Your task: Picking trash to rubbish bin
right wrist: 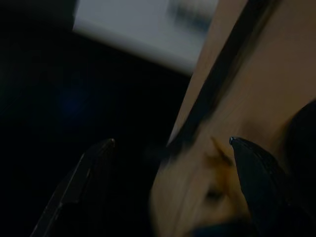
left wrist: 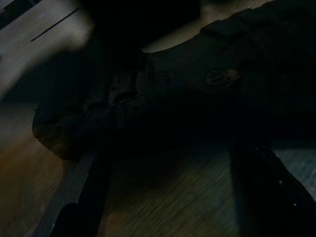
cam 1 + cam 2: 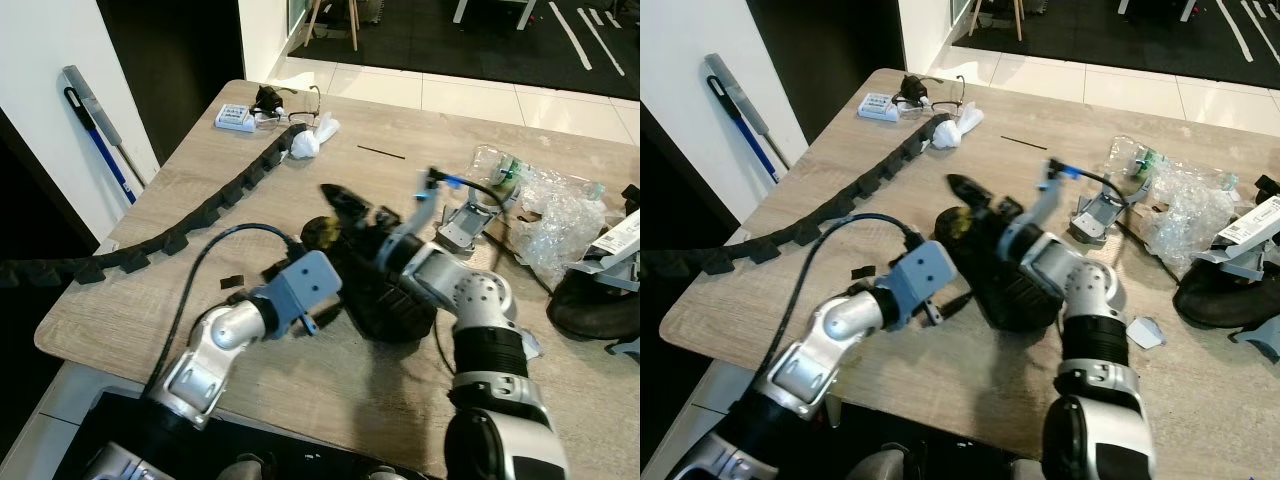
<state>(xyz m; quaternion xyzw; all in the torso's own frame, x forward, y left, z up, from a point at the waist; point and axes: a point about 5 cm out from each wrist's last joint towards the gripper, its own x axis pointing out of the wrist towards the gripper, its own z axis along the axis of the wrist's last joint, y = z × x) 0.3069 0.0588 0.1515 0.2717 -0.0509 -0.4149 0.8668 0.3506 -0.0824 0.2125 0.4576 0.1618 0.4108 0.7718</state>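
A bulky black shoe-like item (image 3: pixel 385 295) lies in the middle of the wooden table (image 3: pixel 130 300). A brownish, rotten-looking scrap (image 3: pixel 320 232) sits against its far left side. My left gripper (image 2: pixel 173 160) is low over the table just left of the black item, open, with its dark strapped side right ahead. My right gripper (image 1: pixel 171 141) is raised above the black item and points toward the table's left; it is open and holds nothing. One of its fingers (image 3: pixel 345 200) sticks up over the brownish scrap.
Crumpled clear plastic (image 3: pixel 555 210) and a bottle (image 3: pixel 500 170) lie at the right, near another black shoe (image 3: pixel 590 300). A long black cable chain (image 3: pixel 200 215) crosses the left side. White tissue (image 3: pixel 305 140), glasses (image 3: pixel 290 100) and a small box (image 3: pixel 235 117) lie far back. A mop (image 3: pixel 100 125) leans on the left wall.
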